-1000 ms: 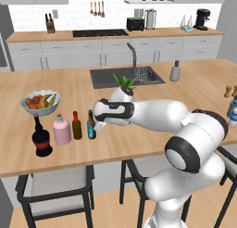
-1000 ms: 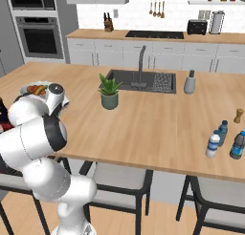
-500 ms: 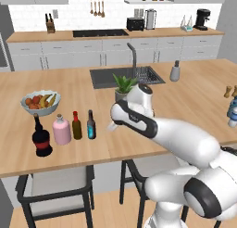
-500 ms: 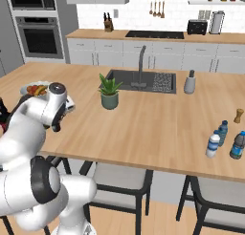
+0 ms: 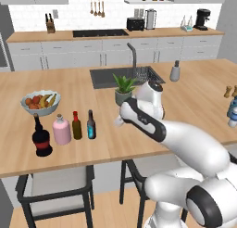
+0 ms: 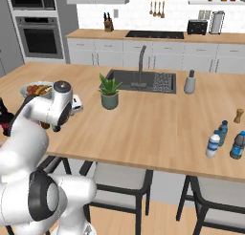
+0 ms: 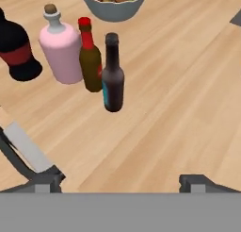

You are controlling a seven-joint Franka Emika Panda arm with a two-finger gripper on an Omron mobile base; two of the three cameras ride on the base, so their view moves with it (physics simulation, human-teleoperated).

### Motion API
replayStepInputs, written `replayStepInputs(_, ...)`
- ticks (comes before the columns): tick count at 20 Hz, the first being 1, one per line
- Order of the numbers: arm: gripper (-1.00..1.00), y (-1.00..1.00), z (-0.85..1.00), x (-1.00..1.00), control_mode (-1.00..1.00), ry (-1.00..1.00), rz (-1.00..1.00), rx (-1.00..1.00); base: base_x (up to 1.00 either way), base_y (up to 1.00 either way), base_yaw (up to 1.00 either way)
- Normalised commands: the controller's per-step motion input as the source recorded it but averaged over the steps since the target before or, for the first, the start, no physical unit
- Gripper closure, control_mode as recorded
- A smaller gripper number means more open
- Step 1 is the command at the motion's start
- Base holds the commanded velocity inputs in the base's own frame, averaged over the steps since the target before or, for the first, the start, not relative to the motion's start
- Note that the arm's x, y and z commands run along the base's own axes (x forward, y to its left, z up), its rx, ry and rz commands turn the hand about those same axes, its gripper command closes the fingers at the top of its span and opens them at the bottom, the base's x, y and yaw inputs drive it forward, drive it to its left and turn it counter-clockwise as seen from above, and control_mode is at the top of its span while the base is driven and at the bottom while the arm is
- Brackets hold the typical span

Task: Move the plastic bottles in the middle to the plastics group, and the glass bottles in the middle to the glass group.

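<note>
**Gripper empty, jaws spread, 2 slim bottles standing with the glass group**

The two-finger gripper [image 7: 120, 181] is above the wooden island counter [image 5: 92, 153], right of the bottle row and in front of the small potted green plant [image 5: 123, 87]. Its jaws are spread wide, with bare wood between them and nothing held.

Taking the squat pink bottle with a pale stopper [image 7: 61, 47] as reference: the large round-bellied black bottle with a red label [image 7: 16, 49] stands just to its left, apart. The slim amber-brown bottle with a red cap [image 7: 90, 56] stands just to its right, close or touching; I cannot tell which. The slim dark bottle with a blue label and black top [image 7: 113, 78] stands next beyond. All 4 are upright. The grey bowl of fruit [image 5: 40, 102] sits behind the row.

At the counter's far right end, the small clear-whitish bottle with a blue label band [image 6: 213, 145] stands upright near the taller teal-blue bottle [image 6: 238, 145].
</note>
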Motion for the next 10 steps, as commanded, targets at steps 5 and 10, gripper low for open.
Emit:
replayStepInputs(5,-1.0,-0.42,0.11,0.0,-1.0,-0.12,-0.14,0.16,0.0,0.0,0.0)
replayStepInputs(10,-1.0,-0.49,0.23,0.0,-1.0,-0.14,-0.07,0.22,0.0,0.0,0.0)
